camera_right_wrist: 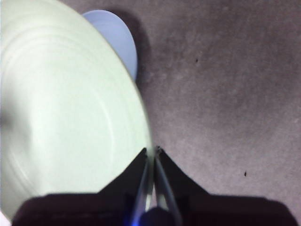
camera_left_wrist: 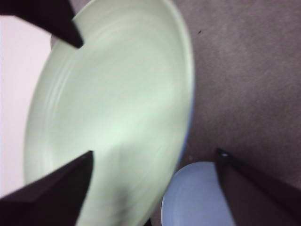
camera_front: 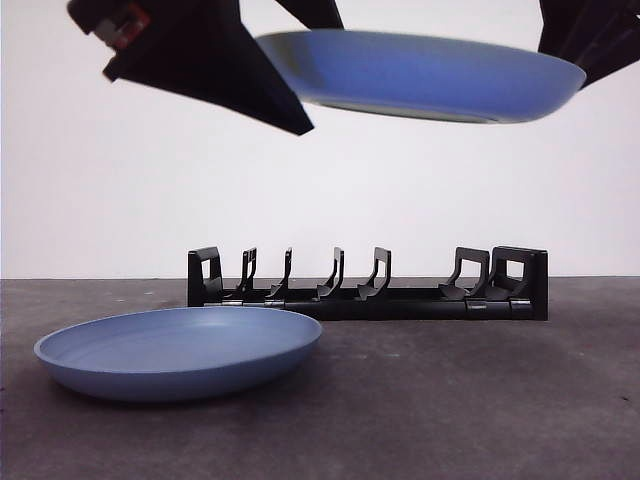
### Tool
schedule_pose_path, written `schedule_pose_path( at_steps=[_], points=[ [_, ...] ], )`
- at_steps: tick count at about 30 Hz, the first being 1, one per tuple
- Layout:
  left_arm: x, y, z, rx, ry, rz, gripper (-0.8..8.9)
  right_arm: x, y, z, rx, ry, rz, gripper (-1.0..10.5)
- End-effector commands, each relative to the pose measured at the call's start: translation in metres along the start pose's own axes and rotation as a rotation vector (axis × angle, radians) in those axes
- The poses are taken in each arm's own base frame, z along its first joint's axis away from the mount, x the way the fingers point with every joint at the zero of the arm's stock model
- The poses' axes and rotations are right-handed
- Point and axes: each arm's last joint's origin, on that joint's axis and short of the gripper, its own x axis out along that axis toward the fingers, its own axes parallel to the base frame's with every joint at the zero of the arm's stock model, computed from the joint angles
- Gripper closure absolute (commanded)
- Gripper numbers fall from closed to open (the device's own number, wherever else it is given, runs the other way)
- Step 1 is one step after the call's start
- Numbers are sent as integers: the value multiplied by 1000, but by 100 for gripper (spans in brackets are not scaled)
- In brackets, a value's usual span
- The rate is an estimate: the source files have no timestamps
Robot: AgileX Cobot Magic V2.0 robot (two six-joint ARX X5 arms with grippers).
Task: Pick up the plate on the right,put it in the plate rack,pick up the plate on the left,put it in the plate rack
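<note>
Two plates are in play: one [camera_front: 178, 352] lies on the table [camera_front: 480, 400], the other, the lifted plate [camera_front: 430, 75], hangs high above the plate rack [camera_front: 370, 285]. The right hand [camera_right_wrist: 153, 155] is pinched tight on its rim, jaws nearly closed. The left hand [camera_left_wrist: 150, 160] is spread wide beside the far edge, gripping nothing. That thin rim grip looks risky: the plate could tilt or slip as it descends, or its edge could land on a divider rather than between two.

We found no legible text, label, brand, number or sign on any surface in the front view or either wrist view.
</note>
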Motion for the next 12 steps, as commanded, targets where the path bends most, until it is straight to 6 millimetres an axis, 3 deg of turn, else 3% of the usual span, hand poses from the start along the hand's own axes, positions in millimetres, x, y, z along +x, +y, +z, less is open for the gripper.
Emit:
schedule_pose_path(
  at_steps=[1, 4, 12],
  points=[
    [0, 0, 1, 5, -1, 0, 730, -2, 2, 2, 8, -16, 12, 961],
    [0, -1, 3, 10, -8, -2, 816, -2, 2, 2, 9, -16, 11, 961],
    [0, -2, 4, 5, -11, -11, 820, -2, 2, 3, 9, -19, -17, 959]
  ],
)
